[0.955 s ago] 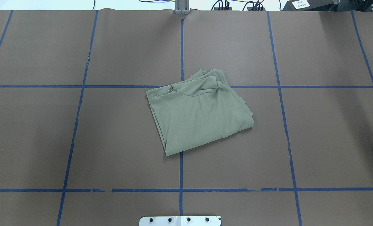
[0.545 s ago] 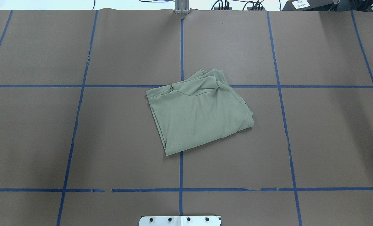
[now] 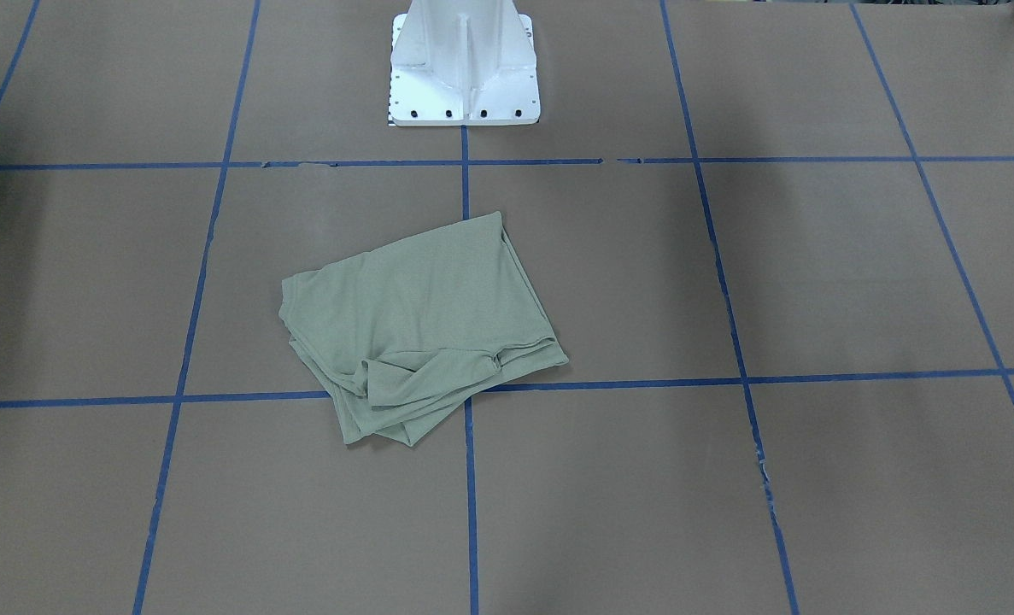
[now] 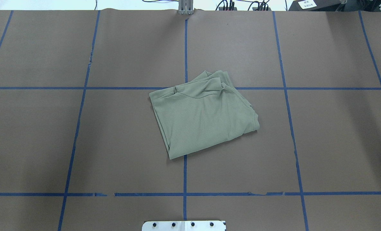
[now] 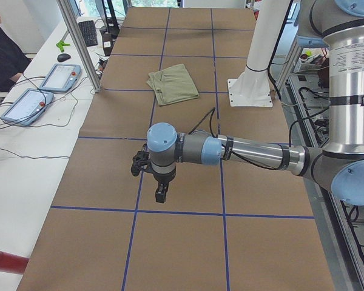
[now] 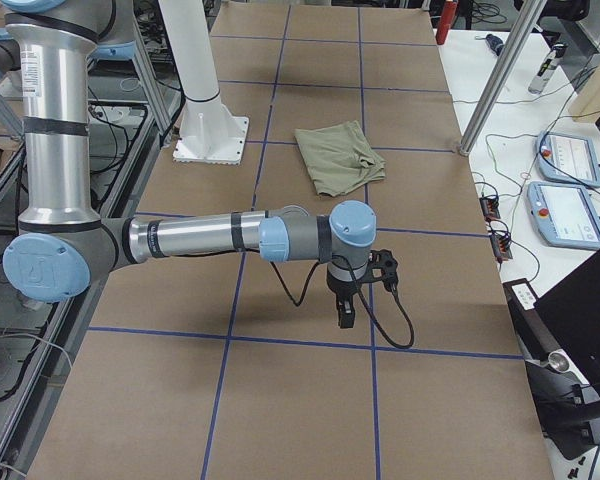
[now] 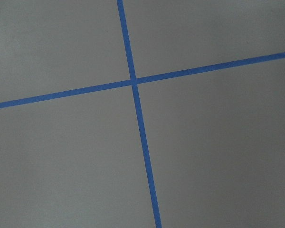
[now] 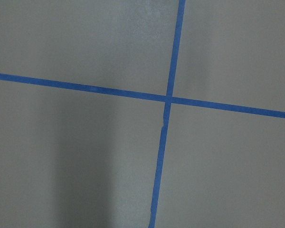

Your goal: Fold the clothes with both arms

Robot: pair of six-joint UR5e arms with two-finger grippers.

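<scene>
On the middle of the desk (image 4: 338, 144), a folded shirt (image 4: 203, 115), both arms parked well clear.
From the left end, the left tool (image 5: 160, 195) hangs nearest, over bare desk. It holds nothing, and I cannot tell how far open it is. Beyond it the shirt lies in a rough, skewed rectangle near the pedestal (image 3: 464, 68), its far edge bunched. Farthest off, the right tool (image 6: 345, 315) hangs the same way, also empty, its opening unreadable. The folding looks about done. Any next move would be both arms reaching in to tidy that bunched edge.
</scene>
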